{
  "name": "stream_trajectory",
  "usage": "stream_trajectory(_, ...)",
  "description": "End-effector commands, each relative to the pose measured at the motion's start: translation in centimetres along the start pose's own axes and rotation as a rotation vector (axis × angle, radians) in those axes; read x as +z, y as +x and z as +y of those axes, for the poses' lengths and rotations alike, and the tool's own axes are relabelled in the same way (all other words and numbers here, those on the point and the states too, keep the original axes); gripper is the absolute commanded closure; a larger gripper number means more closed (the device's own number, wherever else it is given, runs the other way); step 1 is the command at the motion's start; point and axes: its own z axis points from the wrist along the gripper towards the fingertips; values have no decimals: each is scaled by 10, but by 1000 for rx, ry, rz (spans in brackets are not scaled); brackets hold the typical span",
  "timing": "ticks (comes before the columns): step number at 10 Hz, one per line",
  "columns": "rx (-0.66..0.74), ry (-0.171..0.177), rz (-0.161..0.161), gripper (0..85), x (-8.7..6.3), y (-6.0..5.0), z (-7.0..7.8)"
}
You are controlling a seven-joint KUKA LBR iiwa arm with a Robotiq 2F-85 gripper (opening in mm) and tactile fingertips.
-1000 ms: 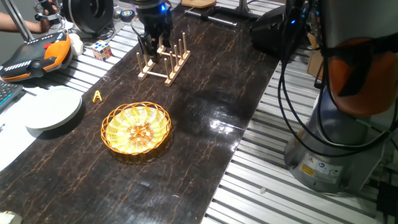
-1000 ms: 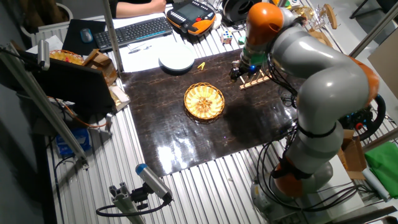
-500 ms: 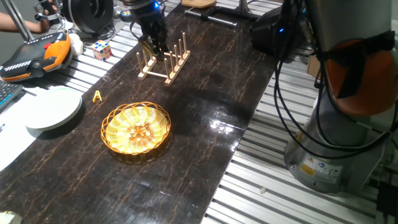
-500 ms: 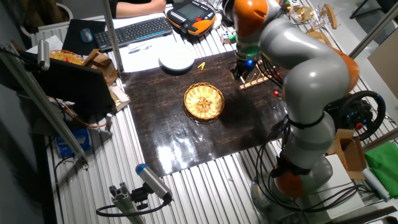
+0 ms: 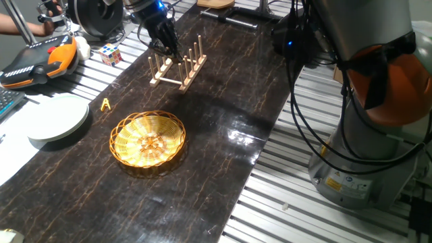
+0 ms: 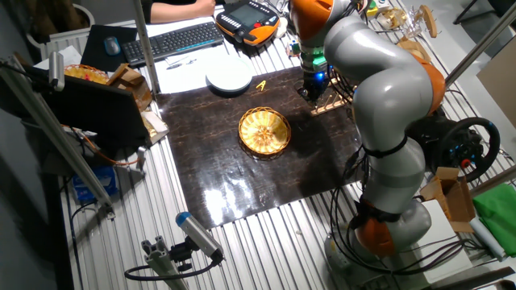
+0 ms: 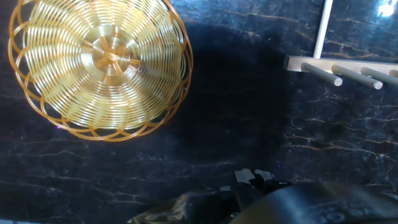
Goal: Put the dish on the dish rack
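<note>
The dish point(image 5: 148, 140) is a golden wicker basket lying flat on the dark table, in front of the rack. It also shows in the other fixed view point(image 6: 264, 130) and fills the upper left of the hand view point(image 7: 99, 65). The dish rack point(image 5: 179, 65) is light wood with upright pegs and stands at the table's far end. A few of its pegs show in the hand view point(image 7: 348, 73). My gripper point(image 5: 165, 43) hangs tilted just over the rack's far left side, empty, fingers shut, well away from the dish. In the other fixed view my gripper point(image 6: 313, 87) hides part of the rack.
A plain white plate point(image 5: 57, 118) lies left of the dish at the table's edge. A small yellow piece point(image 5: 105, 104) sits between the plate and the rack. A Rubik's cube point(image 5: 110, 53) and an orange pendant point(image 5: 40, 61) lie beyond the left edge.
My arm has swung round and the gripper has stayed over the rack and tilted. The dish and the rack have not moved.
</note>
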Motion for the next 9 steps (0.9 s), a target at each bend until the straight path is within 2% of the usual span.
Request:
stream_trajectory(1, 0, 0, 0, 827, 0, 0, 0)
stream_trajectory(9, -23, 2, -7, 827, 1, 0, 0)
